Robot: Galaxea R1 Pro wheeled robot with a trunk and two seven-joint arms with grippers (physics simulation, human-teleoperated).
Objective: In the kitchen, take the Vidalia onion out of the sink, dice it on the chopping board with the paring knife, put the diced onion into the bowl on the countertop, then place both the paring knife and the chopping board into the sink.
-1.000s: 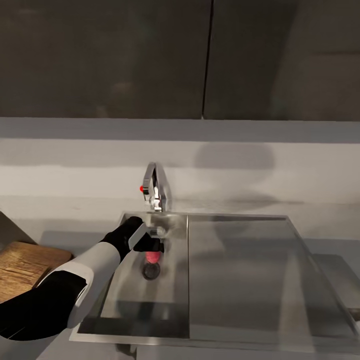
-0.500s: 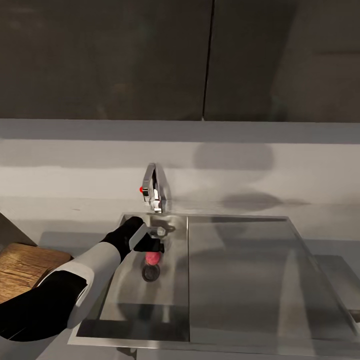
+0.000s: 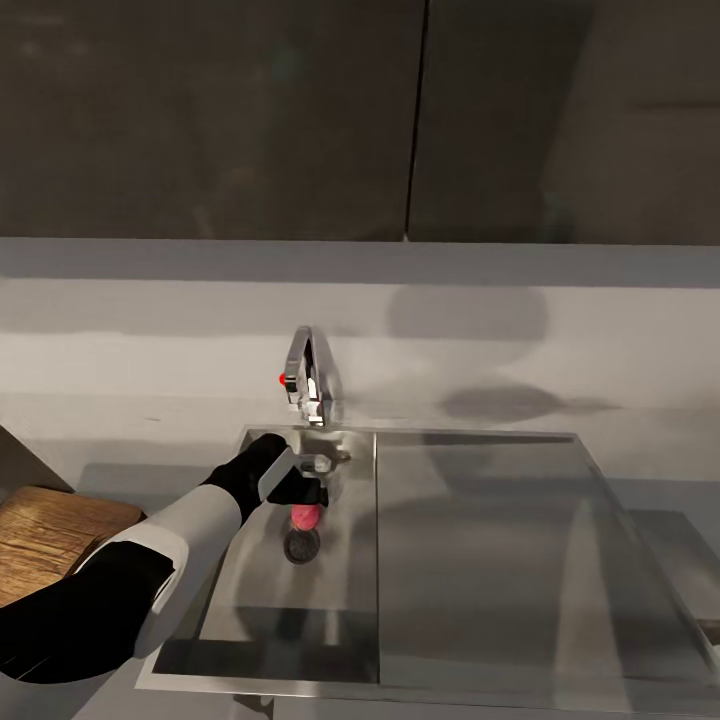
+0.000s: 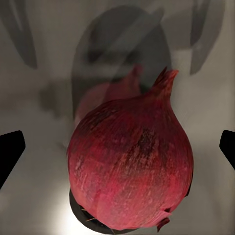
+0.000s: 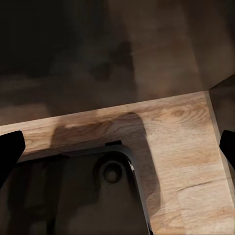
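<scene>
From the head view, the left gripper (image 3: 305,492) reaches down into the sink (image 3: 240,590) below the tap (image 3: 310,375), poised over the red onion (image 3: 304,516), which sits just beyond the drain (image 3: 301,545); the chopping board (image 3: 45,535) lies at far left on the countertop (image 3: 130,478). In the left wrist view the onion (image 4: 131,166) sits between wide-spread fingertips (image 4: 10,154), not yet gripped. The right wrist view shows open fingertips (image 5: 11,147) over wooden flooring (image 5: 181,147). The step in hand appears to be grasping: next, close on the onion and lift.
</scene>
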